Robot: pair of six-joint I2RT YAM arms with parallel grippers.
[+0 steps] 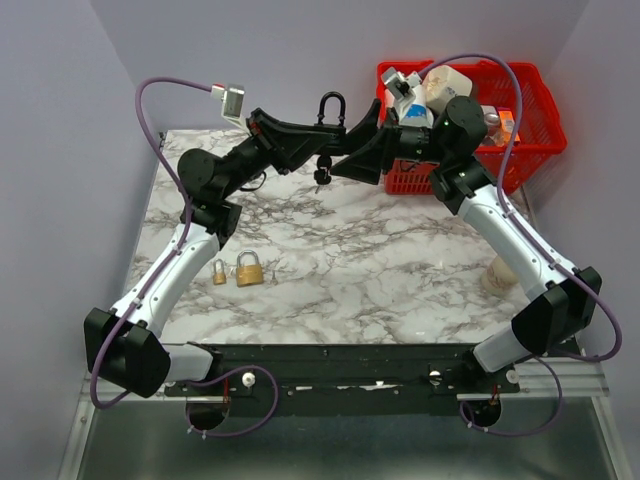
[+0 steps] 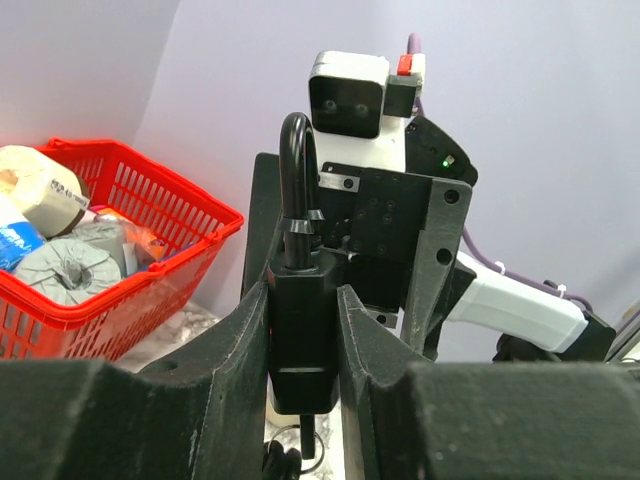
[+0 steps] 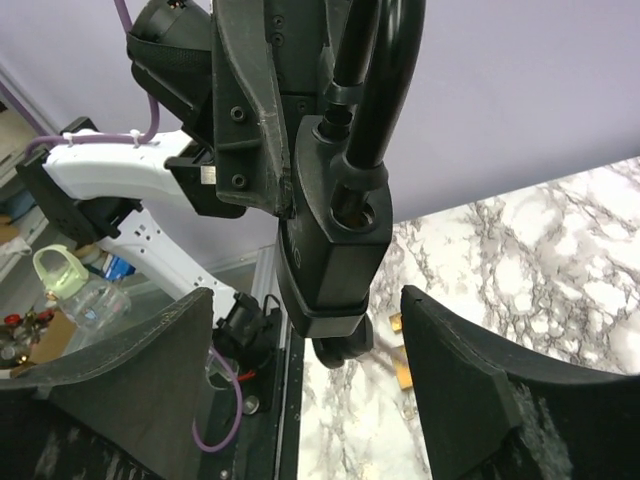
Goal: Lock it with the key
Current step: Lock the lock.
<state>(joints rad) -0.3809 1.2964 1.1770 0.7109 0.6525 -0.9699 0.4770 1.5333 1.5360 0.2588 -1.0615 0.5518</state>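
Two slim gaps flank the black padlock (image 3: 335, 250), clamped by the left gripper (image 2: 303, 320) between wide-set fingers (image 3: 460, 380) of the right gripper (image 3: 305, 300).

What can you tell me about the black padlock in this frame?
The padlock is all black, with a blocky matte body and an arched shackle. It stands upright in the air above the table's far side, pinched at its sides by the left claw. The shackle looks raised, with one leg above its open hole. The key hangs from its underside. The right claw is open around it, with its fingers clear on either side.
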